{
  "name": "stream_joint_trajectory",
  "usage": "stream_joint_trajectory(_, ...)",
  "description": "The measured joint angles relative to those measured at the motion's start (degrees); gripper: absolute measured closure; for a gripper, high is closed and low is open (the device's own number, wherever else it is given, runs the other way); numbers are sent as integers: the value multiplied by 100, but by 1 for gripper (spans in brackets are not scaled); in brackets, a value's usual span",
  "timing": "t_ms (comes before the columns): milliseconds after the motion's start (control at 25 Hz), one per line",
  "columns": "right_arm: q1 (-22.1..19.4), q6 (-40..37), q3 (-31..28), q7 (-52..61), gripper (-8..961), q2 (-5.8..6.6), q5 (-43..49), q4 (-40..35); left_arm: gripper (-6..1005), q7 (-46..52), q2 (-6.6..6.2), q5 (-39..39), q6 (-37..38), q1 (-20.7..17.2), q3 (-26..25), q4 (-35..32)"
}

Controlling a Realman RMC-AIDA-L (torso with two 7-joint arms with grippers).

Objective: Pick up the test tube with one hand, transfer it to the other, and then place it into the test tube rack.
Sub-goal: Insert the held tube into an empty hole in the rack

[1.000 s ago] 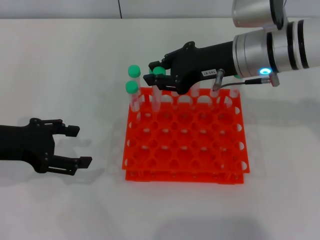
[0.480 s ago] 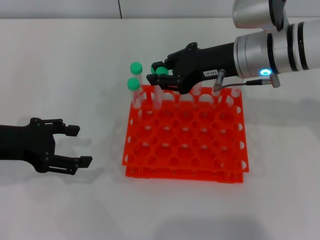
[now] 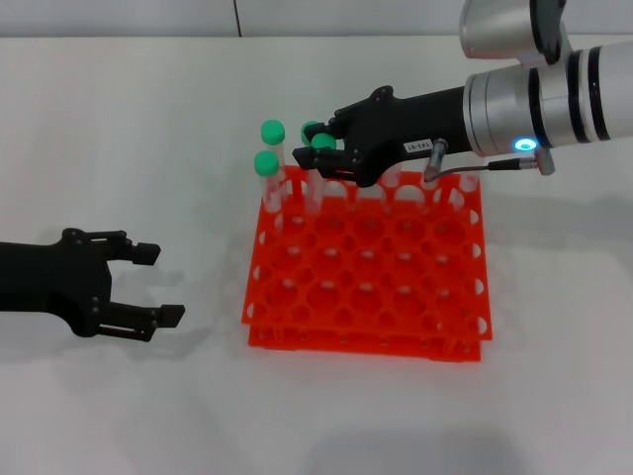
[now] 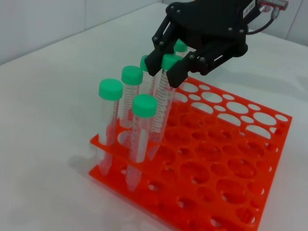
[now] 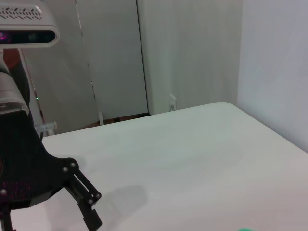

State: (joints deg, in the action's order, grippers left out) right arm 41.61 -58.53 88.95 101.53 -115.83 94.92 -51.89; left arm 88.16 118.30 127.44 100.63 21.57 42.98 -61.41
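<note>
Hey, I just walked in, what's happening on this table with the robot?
The right gripper is shut on a green-capped test tube, holding it in a far-row hole of the orange test tube rack. Other green-capped tubes already stand near that corner. The left gripper is open and empty above the table, apart from the rack.

Test tube rack [image 3: 366,267] sits mid-surface [image 3: 148,119], slightly right of centre. Several capped tubes [image 3: 265,183] stand in its far-left corner holes. Right gripper [image 3: 321,150] is over the rack's far row, around the test tube [image 4: 163,103], whose lower end is in a hole. Left gripper [image 3: 148,282] is low at the left, well apart from the rack.
</note>
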Motion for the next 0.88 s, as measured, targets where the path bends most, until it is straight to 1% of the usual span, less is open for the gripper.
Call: stream_joint_trajectory(880, -1, -1, 33, 2, 635, -9, 0, 37, 115, 0, 0, 0, 1, 14, 0, -3)
